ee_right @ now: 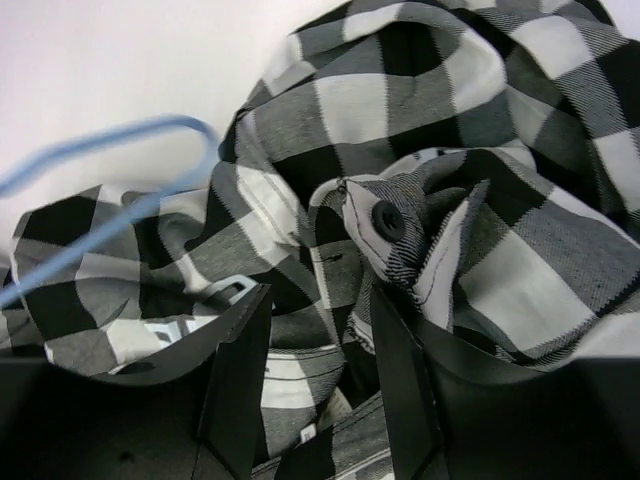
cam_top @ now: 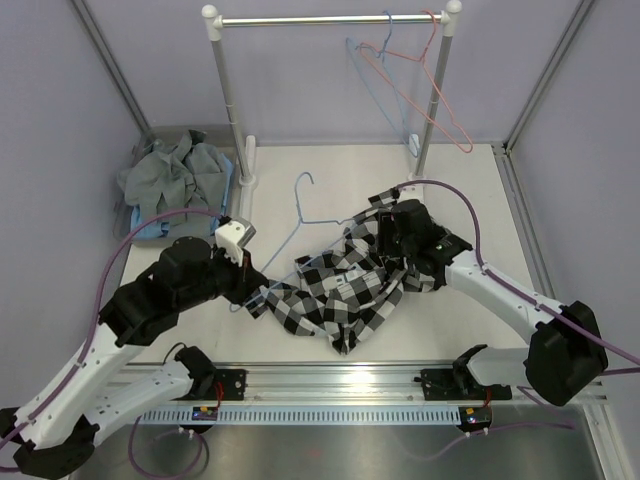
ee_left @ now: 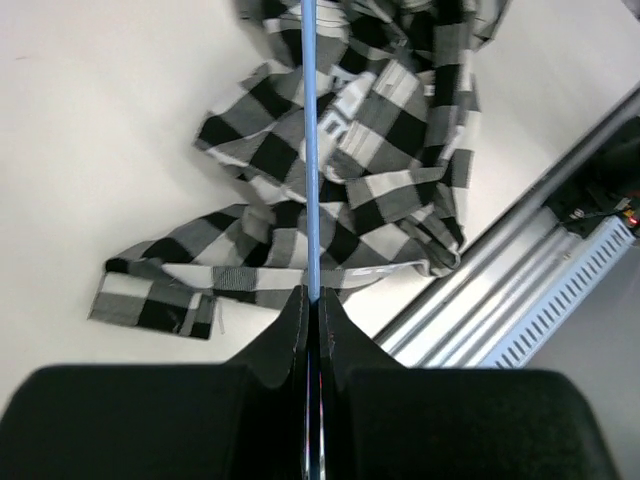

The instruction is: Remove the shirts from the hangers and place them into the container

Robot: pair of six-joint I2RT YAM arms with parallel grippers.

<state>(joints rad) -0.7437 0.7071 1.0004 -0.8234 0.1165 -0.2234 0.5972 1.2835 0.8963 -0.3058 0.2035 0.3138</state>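
The black-and-white checked shirt (cam_top: 345, 285) lies crumpled mid-table, already free of a light blue hanger (cam_top: 300, 215). My left gripper (cam_top: 252, 275) is shut on that hanger's wire; in the left wrist view the wire (ee_left: 310, 150) runs straight out from between the closed jaws (ee_left: 312, 300) over the shirt (ee_left: 400, 130). My right gripper (cam_top: 385, 248) hovers over the shirt's right side. Its jaws (ee_right: 315, 320) stand apart with loose folds of checked fabric (ee_right: 400, 100) beneath them, the hanger hook (ee_right: 110, 135) to their left. A grey shirt (cam_top: 170, 170) is piled at back left in the light blue container.
The silver rack (cam_top: 330, 20) stands at the back with two bare hangers, one light blue (cam_top: 375, 80) and one pink-red (cam_top: 440, 105). Its left post (cam_top: 232, 100) stands beside the shirt pile. An aluminium rail (cam_top: 350, 385) runs along the near edge.
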